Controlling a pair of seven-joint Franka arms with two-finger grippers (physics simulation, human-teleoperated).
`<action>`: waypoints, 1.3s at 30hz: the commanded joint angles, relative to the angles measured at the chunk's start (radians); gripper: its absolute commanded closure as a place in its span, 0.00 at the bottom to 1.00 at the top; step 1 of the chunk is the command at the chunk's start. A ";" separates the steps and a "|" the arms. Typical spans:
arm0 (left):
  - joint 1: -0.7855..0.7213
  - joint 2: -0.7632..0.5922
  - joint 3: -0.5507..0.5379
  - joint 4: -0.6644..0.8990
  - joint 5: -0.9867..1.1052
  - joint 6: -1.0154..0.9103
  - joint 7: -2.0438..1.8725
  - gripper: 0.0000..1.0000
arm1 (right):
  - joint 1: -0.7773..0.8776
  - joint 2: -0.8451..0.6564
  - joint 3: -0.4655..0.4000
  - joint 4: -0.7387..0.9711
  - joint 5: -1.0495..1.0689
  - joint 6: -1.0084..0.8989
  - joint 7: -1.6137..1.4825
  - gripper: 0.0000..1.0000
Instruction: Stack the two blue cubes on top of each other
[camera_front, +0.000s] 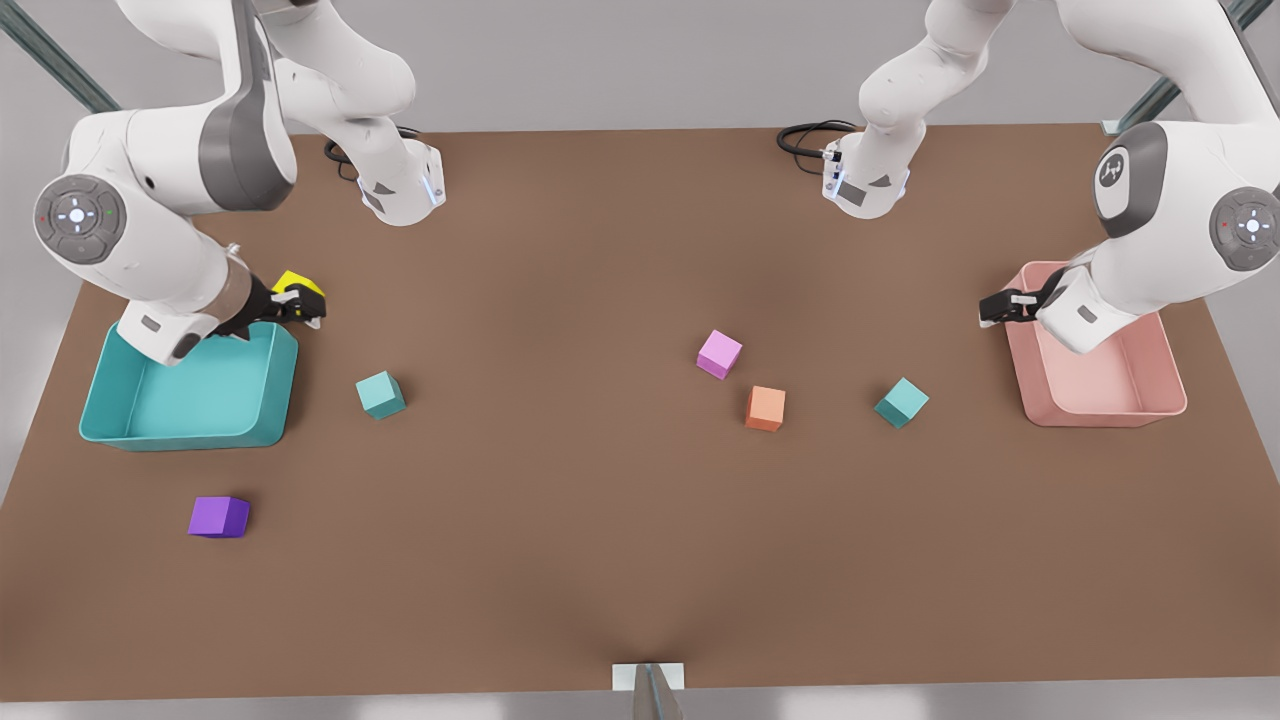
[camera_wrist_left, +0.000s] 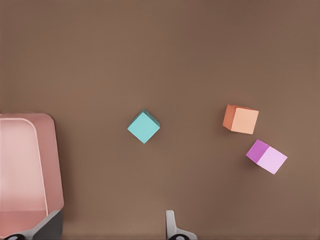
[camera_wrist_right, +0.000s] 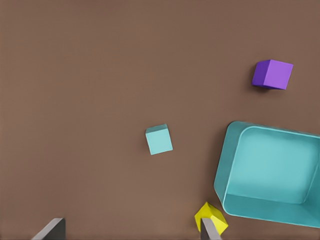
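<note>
Over the pink tray (camera_front: 1165, 405) my left gripper (camera_front: 1003, 305) hovers and over the teal tray (camera_front: 262, 425) my right gripper (camera_front: 298, 306), both empty and parted (nothing started), so next I reach for a blue cube (camera_front: 901, 402) to carry onto the other blue cube (camera_front: 380, 394).

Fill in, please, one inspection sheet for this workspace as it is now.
Surface: brown table, no spill seen.
Job's things: two teal cubes, one beside the teal tray, the other near the pink tray; far apart, not stacked.
Clutter: purple cube, pink cube, orange cube, yellow cube.
Grippers: right gripper open, at the teal tray's back corner, the yellow cube by one finger; left gripper open, over the pink tray's edge.
Cables: black cables at the arm bases, away from the cubes.
Surroundings: grey background, metal struts at the back corners.
</note>
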 joint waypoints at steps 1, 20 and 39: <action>0.003 0.000 -0.003 0.000 -0.001 -0.005 0.002 0.00 | 0.001 0.001 0.000 -0.001 0.000 -0.002 -0.018 0.00; 0.026 0.011 0.004 -0.007 0.004 -0.026 0.000 0.00 | -0.019 0.091 0.000 -0.616 0.006 0.821 0.077 0.00; 0.011 -0.003 -0.013 -0.009 0.007 -0.049 -0.072 0.00 | -0.049 0.176 0.000 -0.735 -0.026 0.973 -0.239 0.00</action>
